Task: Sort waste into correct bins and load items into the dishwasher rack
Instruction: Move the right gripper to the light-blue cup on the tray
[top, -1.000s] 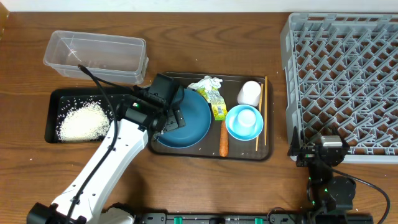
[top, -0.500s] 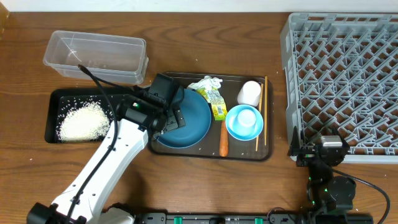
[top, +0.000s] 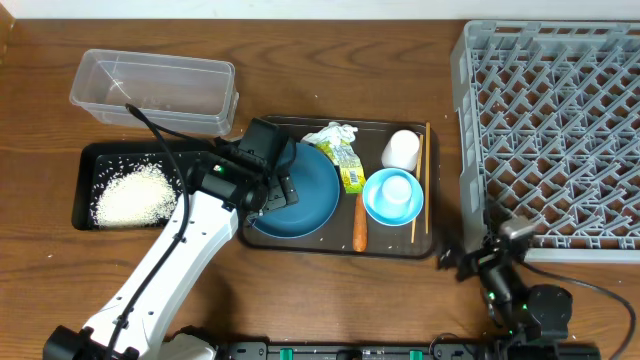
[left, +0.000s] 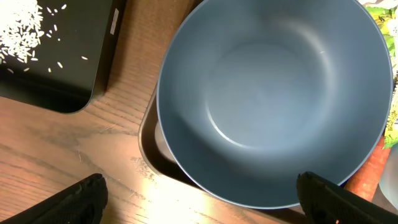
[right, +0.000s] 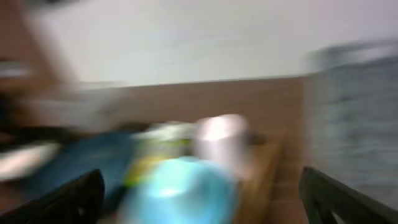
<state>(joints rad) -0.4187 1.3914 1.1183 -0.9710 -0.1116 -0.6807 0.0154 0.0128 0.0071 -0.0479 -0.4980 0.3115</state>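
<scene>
Jaws on left gripper (left: 199, 198) and right gripper (right: 200, 199) gape wide, empty

We see a dark brown wooden table (top: 300, 80) with visible grain, evenly lit. Beyond its far edge we make out a pale wall (right: 186, 37), blurred in the right wrist view.

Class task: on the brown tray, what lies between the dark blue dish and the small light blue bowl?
The overhead view shows the orange carrot and the green-yellow wrapper between dish and bowl.
</scene>
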